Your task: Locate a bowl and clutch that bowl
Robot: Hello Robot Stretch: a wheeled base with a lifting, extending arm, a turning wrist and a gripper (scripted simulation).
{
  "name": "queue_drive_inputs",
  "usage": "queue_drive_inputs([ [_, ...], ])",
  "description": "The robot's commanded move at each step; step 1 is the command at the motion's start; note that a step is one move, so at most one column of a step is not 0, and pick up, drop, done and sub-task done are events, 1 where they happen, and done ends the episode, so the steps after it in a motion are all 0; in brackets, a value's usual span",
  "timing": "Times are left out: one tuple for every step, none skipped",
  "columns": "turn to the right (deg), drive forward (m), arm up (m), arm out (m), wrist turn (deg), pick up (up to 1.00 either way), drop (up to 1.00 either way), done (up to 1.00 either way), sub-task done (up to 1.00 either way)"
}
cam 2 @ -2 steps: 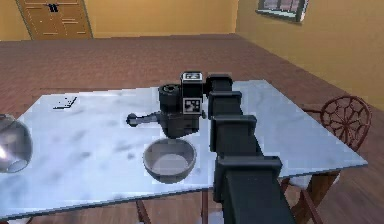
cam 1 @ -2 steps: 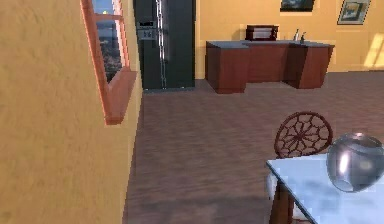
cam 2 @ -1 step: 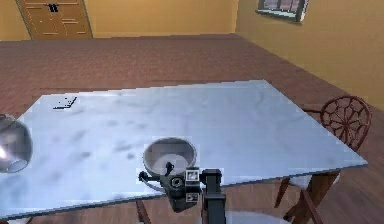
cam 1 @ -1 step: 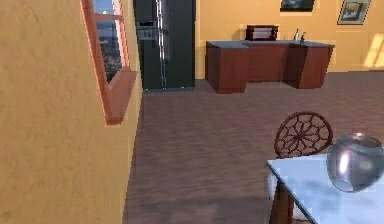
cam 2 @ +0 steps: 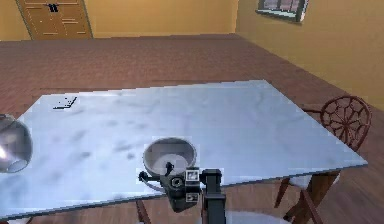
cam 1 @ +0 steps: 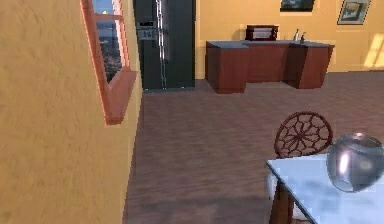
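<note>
Bowl (cam 2: 170, 156) located; I judge grasping is the step in hand.
My gripper (cam 2: 158, 177) sits at it, lower centre; I can't tell whether it holds. The next move calls for a clean lift.

arm (cam 2: 213, 206): dark square bar | markers (cam 2: 190, 182): white squares, black marks | gripper (cam 2: 156, 178): dark, thin fingers

Yellow walls (cam 1: 50, 130), brown wood floor (cam 1: 200, 140), black fridge (cam 1: 166, 45) (far end), red-framed window (cam 1: 108, 40)

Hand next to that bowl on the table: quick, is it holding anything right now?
The hand: cannot tell whether it holds anything, because the bowl stands on the table right at its near edge, at the gripper.
</note>
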Motion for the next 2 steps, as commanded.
queue_drive_inputs([
  [0.0,0.00,0.10,0.00,0.0,0.00,0.00,0.00,0.00],
  [0.0,0.00,0.00,0.00,0.0,0.00,0.00,1.00,0.00],
])
